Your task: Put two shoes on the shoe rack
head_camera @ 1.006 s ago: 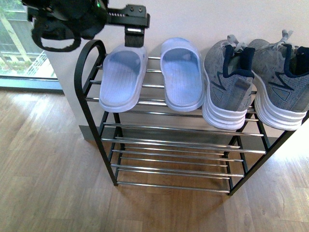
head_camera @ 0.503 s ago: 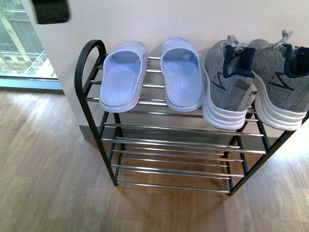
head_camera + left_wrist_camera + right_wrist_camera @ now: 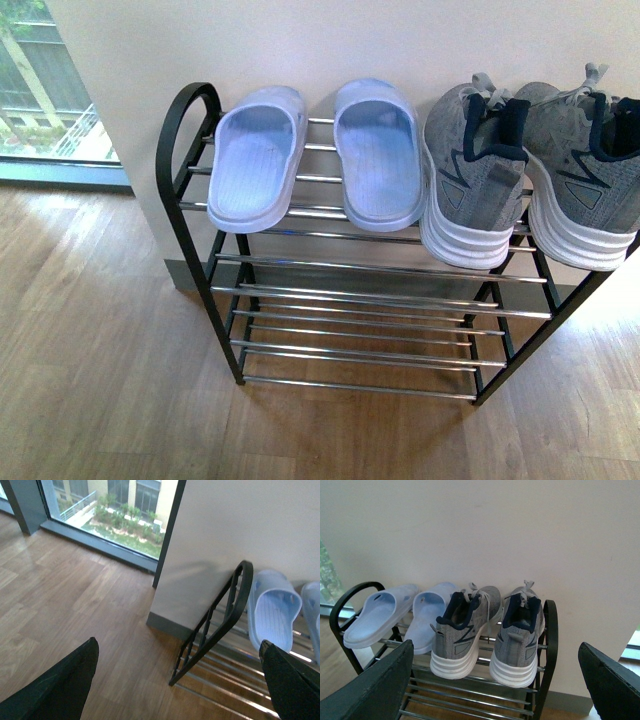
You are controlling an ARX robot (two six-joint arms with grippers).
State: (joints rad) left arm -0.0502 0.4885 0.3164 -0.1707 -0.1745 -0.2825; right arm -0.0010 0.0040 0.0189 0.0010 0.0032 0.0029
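Wood plank floor (image 3: 100, 380), plain pale wall (image 3: 330, 40) behind the rack, window (image 3: 40, 90) at far left showing greenery outside.

Left gripper (image 3: 177, 680): only the two dark fingertips (image 3: 60, 685) show at the frame edges in the left wrist view, spread wide, nothing between them. It's off to the rack's left end, above the floor, clear of everything.

Right gripper (image 3: 495, 680): same story in the right wrist view, dark fingertips (image 3: 370, 687) wide apart, holding nothing. It faces the rack front, well apart from the shoes.

Neither arm shows in the front view.

Shoe rack (image 3: 185, 215) stands against the wall: black side frames rounded at the top, chrome rods, several tiers. All footwear is on the top tier, heels out, toes at the wall.

Left to right in front view:
- left slipper (image 3: 255, 160), pale blue, just beside the left frame, angled slightly
- right slipper (image 3: 380, 155), pale blue, just beside the first, small gap between
- left sneaker (image 3: 470, 180), grey knit, white sole, navy lining, touching or nearly touching the right slipper's edge
- right sneaker (image 3: 585, 185), same type, close against the first, at the rack's right end, partly cut off by the frame edge

Lower tiers hold only bare rods. A grey baseboard (image 3: 167, 625) runs under the wall.
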